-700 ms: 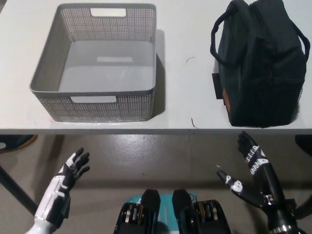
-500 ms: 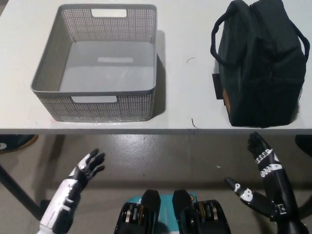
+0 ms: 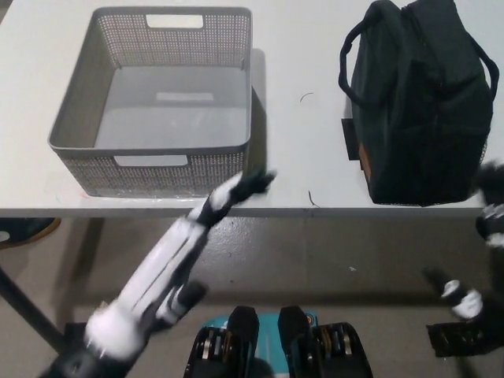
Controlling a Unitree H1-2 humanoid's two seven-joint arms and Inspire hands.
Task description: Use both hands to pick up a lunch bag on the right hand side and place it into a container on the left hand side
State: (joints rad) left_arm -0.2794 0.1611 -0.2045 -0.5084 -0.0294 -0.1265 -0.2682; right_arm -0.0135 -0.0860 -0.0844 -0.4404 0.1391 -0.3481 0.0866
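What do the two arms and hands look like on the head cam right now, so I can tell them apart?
The left arm is white with grey and black segments near its base, ending in the left hand, white with dark fingertips, though motion-blurred. The right hand is black with white markings, blurred and cut off by the picture's right edge; another white-marked black part shows lower down. No loose cables are visible.

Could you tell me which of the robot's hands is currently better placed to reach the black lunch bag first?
The right. The black right hand sits just below the black fabric lunch bag's near right corner, while the white left hand is at the table edge by the grey perforated basket.
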